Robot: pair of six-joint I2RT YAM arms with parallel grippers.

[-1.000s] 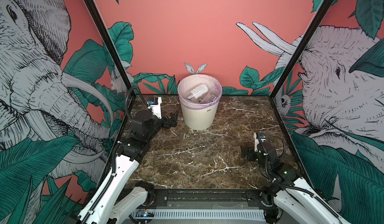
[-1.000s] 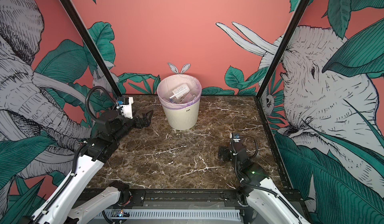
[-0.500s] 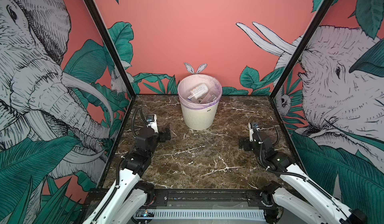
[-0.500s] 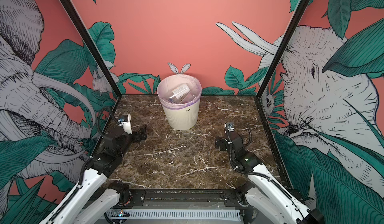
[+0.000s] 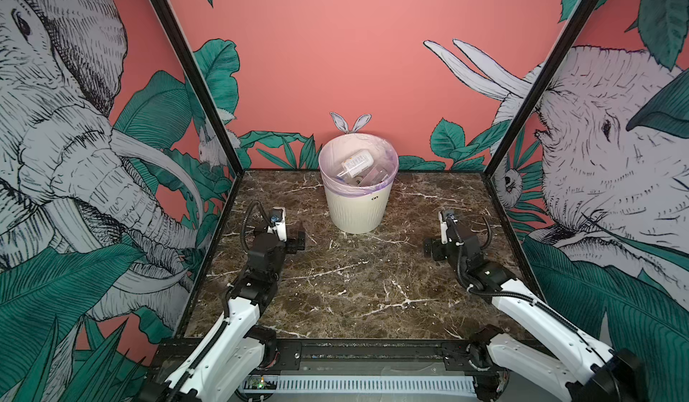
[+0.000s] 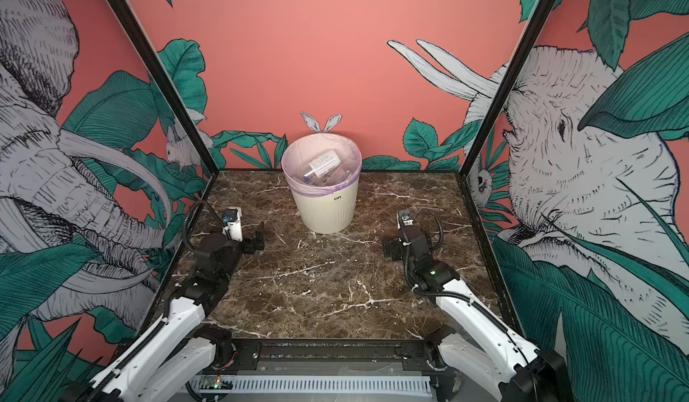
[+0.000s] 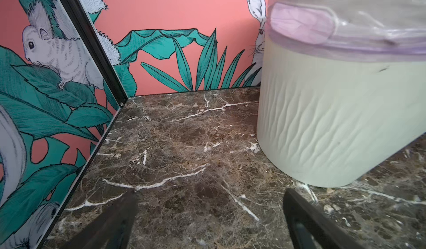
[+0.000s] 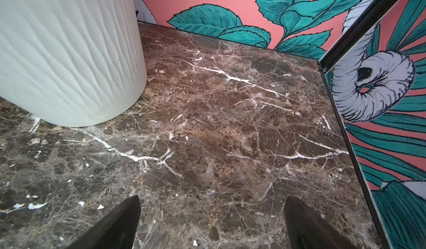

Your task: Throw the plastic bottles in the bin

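Note:
The bin (image 5: pixel 356 210) (image 6: pixel 324 210), cream-white and ribbed with a lilac bag over its rim, stands at the back middle of the marble table. Plastic bottles (image 5: pixel 357 162) (image 6: pixel 323 163) lie inside it, a white-labelled one on top. None lies on the table in any view. My left gripper (image 5: pixel 295 238) (image 6: pixel 257 238) hovers well above the table, left of and nearer than the bin, open and empty. My right gripper (image 5: pixel 432 247) (image 6: pixel 389 248) is held well above the table to the bin's right, open and empty. In the left wrist view the bin (image 7: pixel 334 121) is just beyond the open gripper (image 7: pixel 210 191). In the right wrist view the bin (image 8: pixel 69 51) stands off to the side of the open gripper (image 8: pixel 212 197).
The brown marble table (image 5: pixel 354 277) is boxed in by painted walls on three sides, with black frame posts (image 5: pixel 194 79) at the back corners. A black rail (image 5: pixel 365 351) runs along the front edge.
The left arm has drawn back from beside the bin's rim and come down, still well above the table. The right gripper has moved forward, toward the back of the table. Both stayed open.

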